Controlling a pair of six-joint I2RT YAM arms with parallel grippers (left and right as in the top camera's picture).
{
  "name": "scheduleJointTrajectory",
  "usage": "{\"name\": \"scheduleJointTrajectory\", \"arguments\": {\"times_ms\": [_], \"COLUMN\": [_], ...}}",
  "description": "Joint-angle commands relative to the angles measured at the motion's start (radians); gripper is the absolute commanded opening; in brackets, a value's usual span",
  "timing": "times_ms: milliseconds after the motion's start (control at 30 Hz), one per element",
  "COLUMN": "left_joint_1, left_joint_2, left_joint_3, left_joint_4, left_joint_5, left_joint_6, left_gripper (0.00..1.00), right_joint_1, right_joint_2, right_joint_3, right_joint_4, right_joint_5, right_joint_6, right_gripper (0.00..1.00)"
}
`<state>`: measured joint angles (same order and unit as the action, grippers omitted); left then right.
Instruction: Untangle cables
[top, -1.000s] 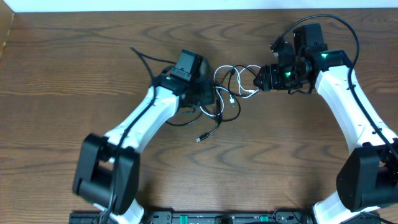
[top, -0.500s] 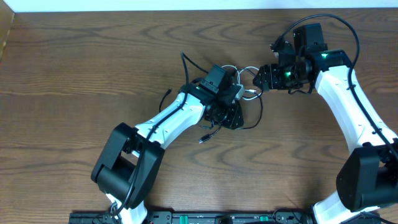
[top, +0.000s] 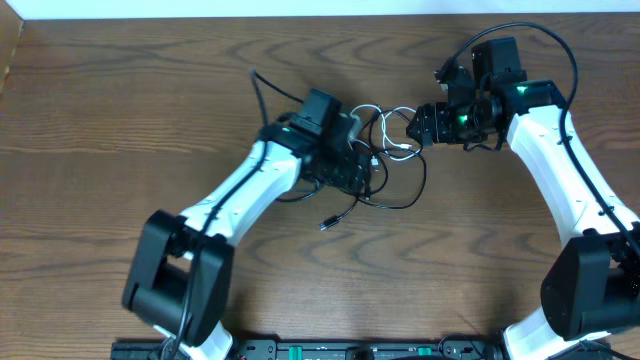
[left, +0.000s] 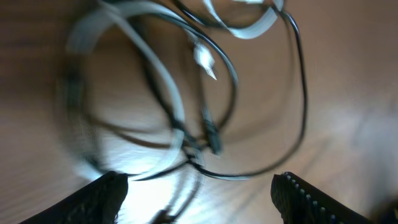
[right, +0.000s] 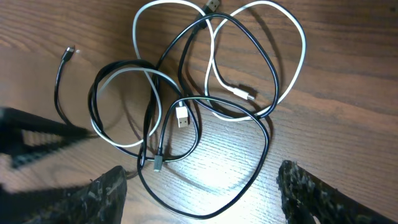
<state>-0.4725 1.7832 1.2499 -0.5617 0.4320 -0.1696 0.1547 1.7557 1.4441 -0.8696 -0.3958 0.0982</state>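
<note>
I am reaching my left arm (top: 235, 195) and right arm (top: 550, 150) inward, holding the left tool (left: 200, 186) and right tool (right: 202, 177) both spread wide, gripping nothing.

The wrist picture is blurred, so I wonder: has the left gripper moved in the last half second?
Yes. Overhead, the left gripper has pulled back leftward, away from the unmoved right gripper.

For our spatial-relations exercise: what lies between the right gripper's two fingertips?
In the right wrist view, the black cable's lowest loop crosses bare table between the fingertips of the open right gripper; the white cable lies farther out.
</note>
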Motion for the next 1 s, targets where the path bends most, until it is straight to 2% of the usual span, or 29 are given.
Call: {"name": "scheduleJointTrajectory", "arguments": {"times_ms": [0, 267, 367, 600, 733, 967], "left_joint_1": [0.032, 0.037, 0.037, 0.037, 0.037, 0.037], "left_joint_2": [-0.008, 0.121, 0.154, 0.149, 0.097, -0.135], "left_joint_3": [0.025, 0.023, 0.024, 0.024, 0.026, 0.026], "left_joint_4": [-0.005, 0.058, 0.105, 0.164, 0.156, 0.156], "left_joint_5": [-0.172, -0.209, -0.209, -0.208, -0.159, 0.006], "left_joint_6": [-0.087, -0.151, -0.151, -0.151, -0.150, -0.150], "left_gripper": [0.79, 0.70, 0.60, 0.07, 0.07, 0.07], "right_joint_1": [0.003, 0.003, 0.003, 0.005, 0.005, 0.004], "right_joint_2": [-0.007, -0.007, -0.007, -0.007, -0.007, -0.007], "right_joint_3": [-0.001, -0.001, -0.001, -0.001, -0.001, -0.001], "right_joint_4": [0.003, 0.002, 0.002, 0.002, 0.002, 0.013], "right_joint_5": [0.000, 0.001, 0.000, -0.003, -0.007, -0.069], "right_joint_6": [0.002, 0.002, 0.002, 0.010, 0.010, 0.004], "right_gripper": [0.74, 0.74, 0.74, 0.74, 0.74, 0.73]}}
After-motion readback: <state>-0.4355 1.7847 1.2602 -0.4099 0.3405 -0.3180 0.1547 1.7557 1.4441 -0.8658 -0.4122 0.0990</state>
